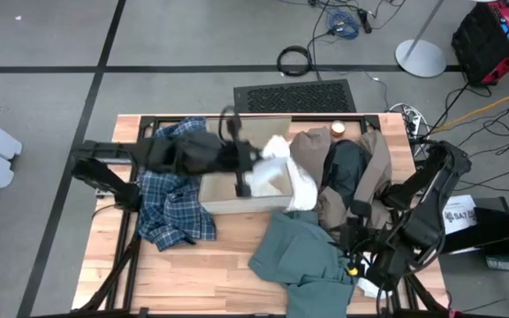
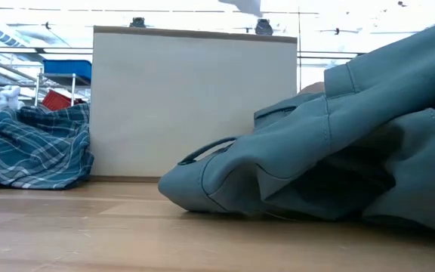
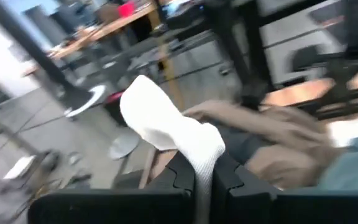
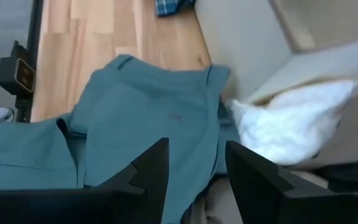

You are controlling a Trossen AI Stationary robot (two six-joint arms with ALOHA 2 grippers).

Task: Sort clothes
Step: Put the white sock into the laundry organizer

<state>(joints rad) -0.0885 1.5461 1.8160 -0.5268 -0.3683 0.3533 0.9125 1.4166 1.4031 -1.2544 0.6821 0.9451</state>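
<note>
High view finds our left claw (image 1: pixel 241 181) over the cardboard box (image 1: pixel 224 196), clamped shut on a white piece (image 3: pixel 166 124), likely to drop it inside. Our right claw (image 4: pixel 194 177) hangs part open and empty above the teal-green piece (image 1: pixel 299 256), which overhangs the surface's (image 1: pixel 193 278) near edge; bare wood lies leftward.

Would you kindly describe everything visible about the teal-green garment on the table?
The teal-green garment is soft woven fabric with stitched seams and a collar-like or waistband-like edge. It lies crumpled and partly spread on the wooden table, near the front edge, in front of the cardboard box and apparently just reaching its front corner. Its upper edge meets the white piece spilling from the box. The right gripper hovers part open well above it, not gripping. One fold hangs past the table edge.
</note>
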